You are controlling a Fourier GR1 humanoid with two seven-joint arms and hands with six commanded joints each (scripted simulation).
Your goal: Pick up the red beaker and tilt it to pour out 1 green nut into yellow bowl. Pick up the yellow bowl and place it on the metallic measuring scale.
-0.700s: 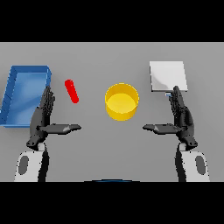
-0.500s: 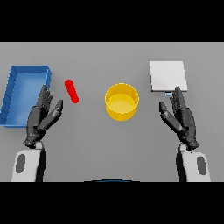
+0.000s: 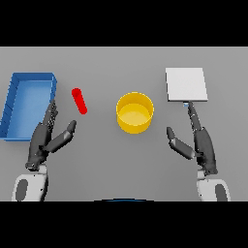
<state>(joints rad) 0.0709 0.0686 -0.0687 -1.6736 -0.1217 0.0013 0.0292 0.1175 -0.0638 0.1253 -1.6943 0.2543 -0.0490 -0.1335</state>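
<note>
Currently left robot hand open, near red beaker lying flat; right robot hand open, idle. Risk: beaker rolls away under off-centre grasp.

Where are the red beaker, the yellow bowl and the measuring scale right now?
red beaker [image 3: 79, 100], head view, middle of its side.
yellow bowl [image 3: 127, 127], head view, front outer wall.
measuring scale [image 3: 186, 84], head view, centre of its top plate.
</note>
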